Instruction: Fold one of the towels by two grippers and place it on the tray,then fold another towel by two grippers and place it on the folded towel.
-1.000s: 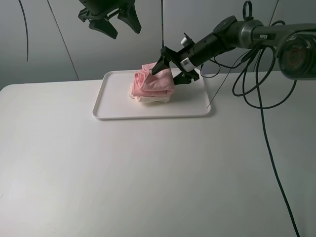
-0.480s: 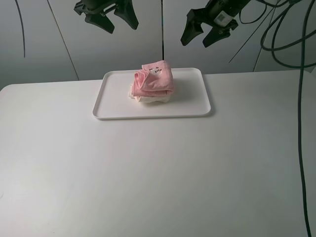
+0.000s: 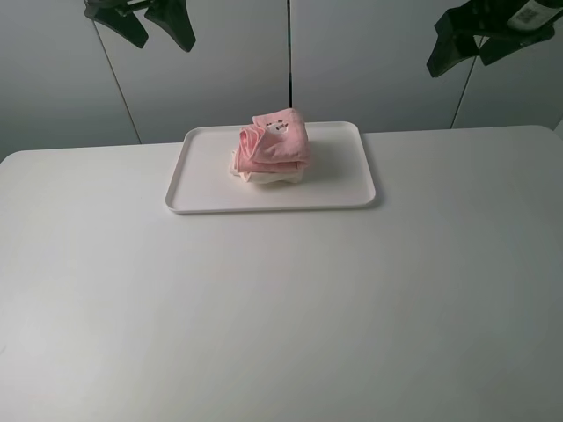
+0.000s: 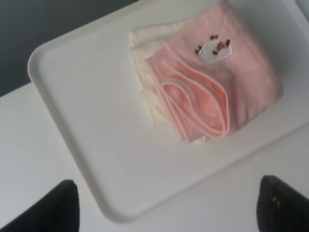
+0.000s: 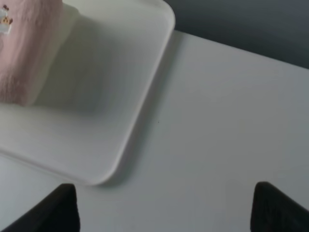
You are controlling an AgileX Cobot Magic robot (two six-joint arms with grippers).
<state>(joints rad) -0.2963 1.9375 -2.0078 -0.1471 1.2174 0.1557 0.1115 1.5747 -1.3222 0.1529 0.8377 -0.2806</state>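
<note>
A folded pink towel (image 3: 274,141) lies on top of a folded cream towel (image 3: 264,175) in the white tray (image 3: 211,176) at the table's back. The left wrist view shows the pink towel (image 4: 227,82), the cream towel (image 4: 147,72) under it and the tray (image 4: 91,121). The right wrist view shows the pink towel's edge (image 5: 24,53) and the tray's corner (image 5: 120,111). My left gripper (image 3: 141,19) is open and empty, high above the table's back left. My right gripper (image 3: 479,40) is open and empty, high at the back right.
The white table (image 3: 281,308) stretches in front of the tray. Grey wall panels (image 3: 369,61) stand behind it.
My right gripper moved away from the pink towel, rose and pulled back to the right. My left gripper moved up and to the left. The towels have not moved.
</note>
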